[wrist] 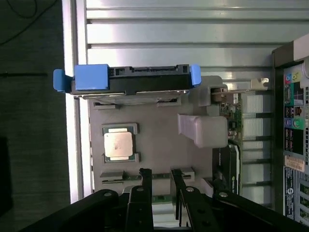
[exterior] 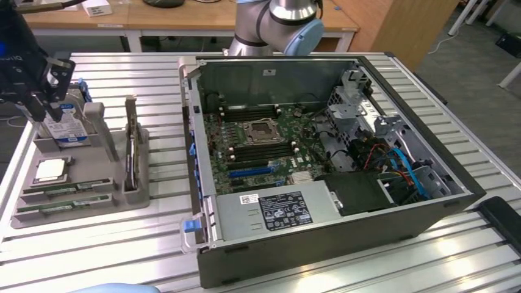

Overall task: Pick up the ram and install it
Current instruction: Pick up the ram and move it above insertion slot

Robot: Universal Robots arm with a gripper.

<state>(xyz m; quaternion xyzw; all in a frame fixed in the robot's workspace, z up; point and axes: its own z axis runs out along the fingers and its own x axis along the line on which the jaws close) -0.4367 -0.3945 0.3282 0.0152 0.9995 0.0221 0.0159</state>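
Observation:
Two ram sticks (exterior: pixel 67 190), green with black chips, stand on edge in slots at the near end of a grey tray (exterior: pixel 97 165) on the exterior view's left. My gripper (exterior: pixel 45 115) hangs open high above the tray's middle, apart from the ram. In the wrist view the gripper (wrist: pixel 160 186) shows two black fingers (wrist: pixel 145 186) spread apart with nothing between them. A strip of green ram (wrist: pixel 161 198) shows in the gap below them.
The tray also holds a square silver processor (exterior: pixel 50 170) and an upright graphics card (exterior: pixel 132 146). The open computer case (exterior: pixel 326 140), motherboard exposed, lies to the exterior view's right on the slatted metal table (exterior: pixel 97 250).

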